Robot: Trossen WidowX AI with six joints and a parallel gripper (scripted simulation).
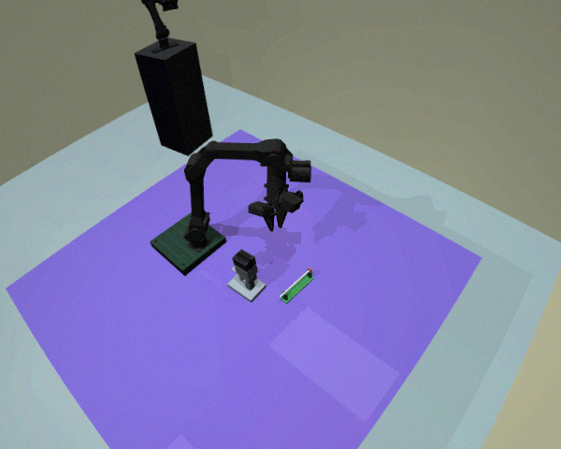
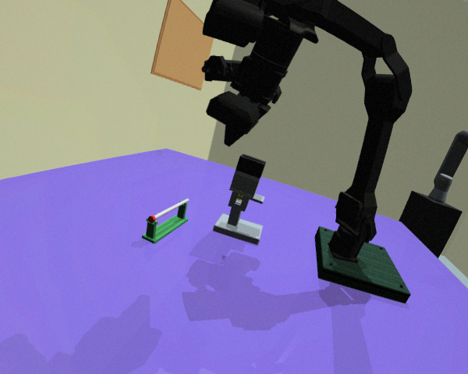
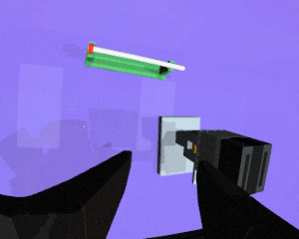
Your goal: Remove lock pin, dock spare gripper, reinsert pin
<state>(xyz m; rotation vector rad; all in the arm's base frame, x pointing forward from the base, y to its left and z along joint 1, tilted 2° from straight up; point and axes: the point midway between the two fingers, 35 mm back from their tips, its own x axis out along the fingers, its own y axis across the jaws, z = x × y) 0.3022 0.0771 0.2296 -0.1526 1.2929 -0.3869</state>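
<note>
Cannot make out the far fingertip of the gripper (image 1: 275, 227) (image 2: 228, 142) (image 3: 165, 159) in the exterior view. Holds nothing, fingers partly open. See a smooth white pin (image 1: 295, 282) (image 2: 171, 209) (image 3: 139, 59) on a ridged green rack (image 1: 298, 290) (image 2: 171, 228) (image 3: 125, 67), from above toward 4 o'clock of a slotted dark block (image 1: 244, 259) (image 2: 248, 173) (image 3: 254, 166). Runs lengthwise, red head between 1 and 2 o'clock.

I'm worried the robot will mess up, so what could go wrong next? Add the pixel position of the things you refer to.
The white pin (image 1: 295, 282) (image 2: 171, 209) (image 3: 140, 58) looks thin and round on its green stand (image 1: 298, 290) (image 2: 170, 227) (image 3: 125, 70), so a bump might roll it off. And the open gripper (image 1: 276, 227) (image 2: 228, 142) (image 3: 164, 162) is higher than the tall dark block (image 1: 244, 261) (image 2: 247, 173) (image 3: 254, 164); coming down crooked, it could knock that over.
</note>
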